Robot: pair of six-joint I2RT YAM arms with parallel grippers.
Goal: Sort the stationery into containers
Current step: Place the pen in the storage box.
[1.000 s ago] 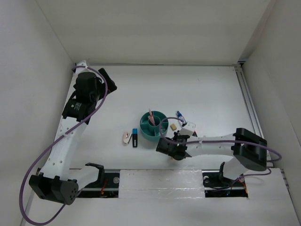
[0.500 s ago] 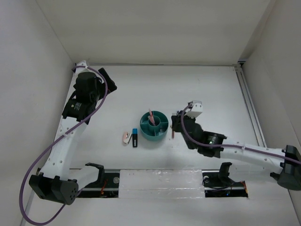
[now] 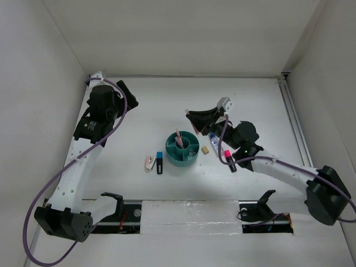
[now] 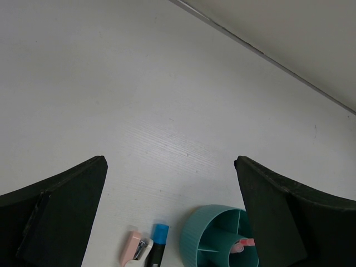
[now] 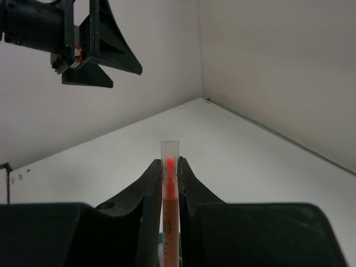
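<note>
**Right jaws clamped on a pencil; left jaws wide open and empty**

In your right wrist view, the right jaws are closed tight on a thin pinkish-orange pencil (image 5: 169,192). It lies straight down the middle between the two fingers (image 5: 151,186). Its clear-capped end sticks out just past the fingertips, and the rest of the shaft runs back towards the camera. Both fingers press against the pencil with no gap on either side.

From above, the right arm (image 3: 278,167) reaches in from the near right. Its jaws sit just far and right of the teal organizer (image 3: 173,157) and point left. You can only faintly make out the held pencil from this view.

The organizer stands near the middle of the worktop (image 3: 167,105), and more pink pencils (image 3: 178,137) stand tilted in its central cup.

- **Right of the organizer:** the tan eraser (image 3: 206,149) lies just beside it. The clear blue-capped bottle (image 3: 214,140) is a little farther off, partly under the right arm. The pink-capped marker (image 3: 228,158) lies nearer to you than the bottle.
- **Left of the organizer:** the blue-capped marker (image 3: 159,163) lies close by, with the small white-pink piece (image 3: 149,162) next to it.

Your left arm (image 3: 97,119) is up at the far left, well apart from everything. In the left wrist view its jaws are spread wide with nothing between them. The organizer and the blue-capped marker show low in that view.
</note>
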